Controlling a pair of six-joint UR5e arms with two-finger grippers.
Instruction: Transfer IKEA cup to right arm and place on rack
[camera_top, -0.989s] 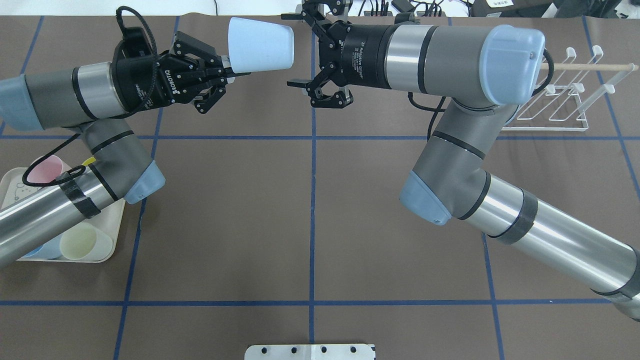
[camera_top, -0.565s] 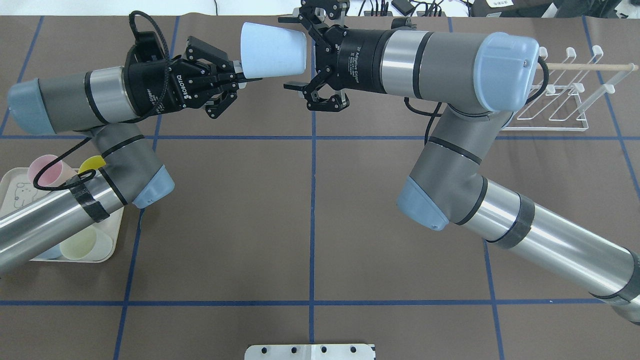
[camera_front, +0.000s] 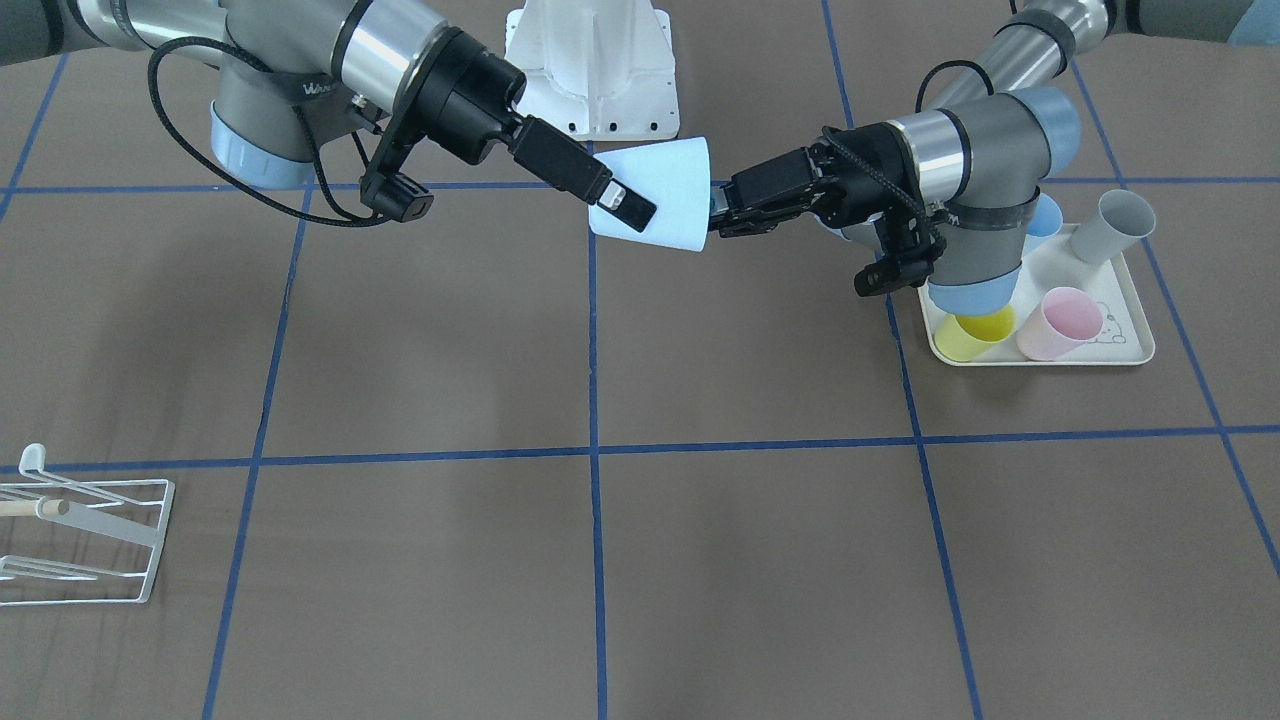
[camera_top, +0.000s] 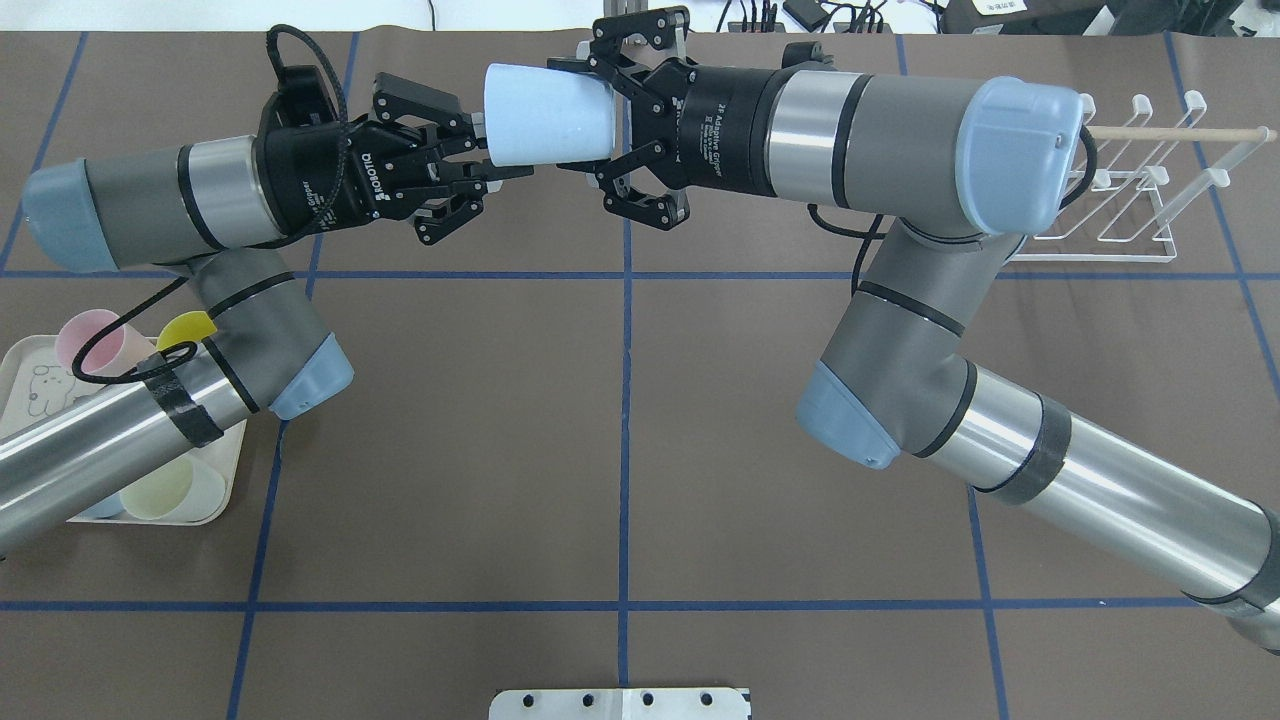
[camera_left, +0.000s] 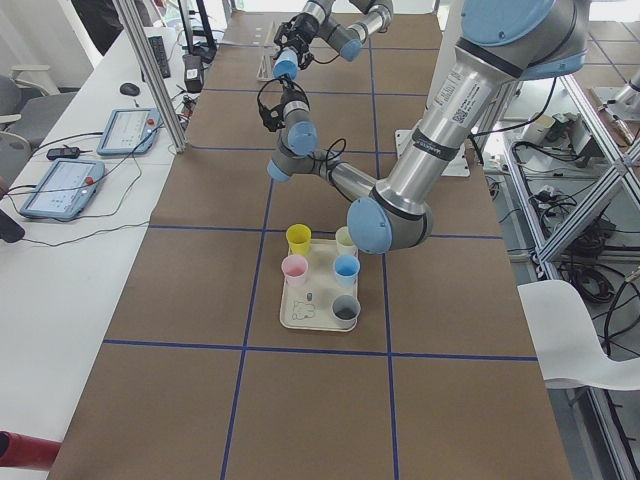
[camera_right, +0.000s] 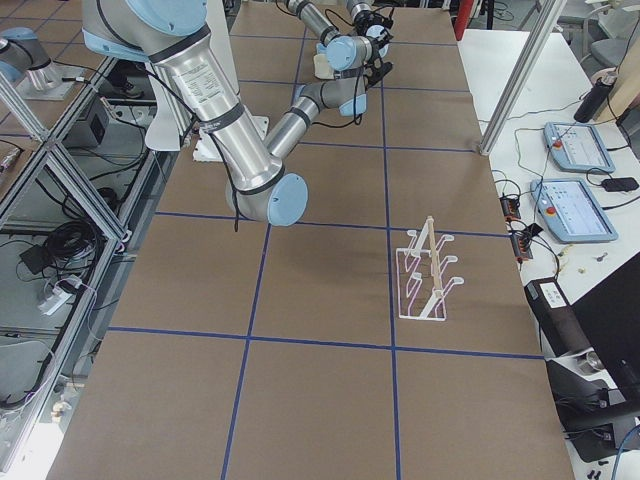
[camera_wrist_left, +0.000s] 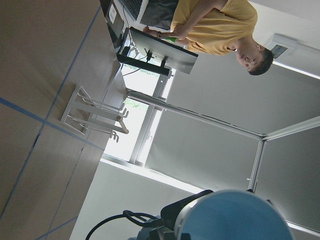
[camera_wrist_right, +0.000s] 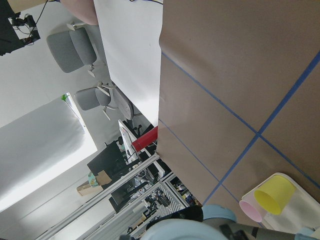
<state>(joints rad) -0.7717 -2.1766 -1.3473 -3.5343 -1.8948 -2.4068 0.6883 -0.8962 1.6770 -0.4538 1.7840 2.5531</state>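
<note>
Left gripper (camera_top: 492, 160) just opening at the rim of the pale blue IKEA cup (camera_top: 545, 112). One finger lies along the outside of the wall; its partner is hidden by the cup.

Cup is held in the air, lying on its side. Overhead view: mouth toward 9 o'clock, narrow base toward 3 o'clock. It hangs at 12 o'clock of the table (camera_top: 620, 450), just left of the centre tape line (camera_top: 625, 400). From the left gripper, the cup extends toward 3 o'clock.

Right gripper (camera_top: 575, 118) comes in from 3 o'clock, jaws spread and straddling the cup's base end, one finger on the 12 o'clock side, the other on the 6 o'clock side. Pads are against the wall.

Rack (camera_top: 1120, 200) stands at 2 o'clock of the table, wooden peg (camera_top: 1180, 132) pointing to 3 o'clock, well apart from the cup.

Cream tray (camera_front: 1040, 358) sits at 8 o'clock, beneath the left arm, holding a pink cup (camera_front: 1062, 320), a yellow cup (camera_front: 975, 335) and a grey cup (camera_front: 1115, 225).
</note>
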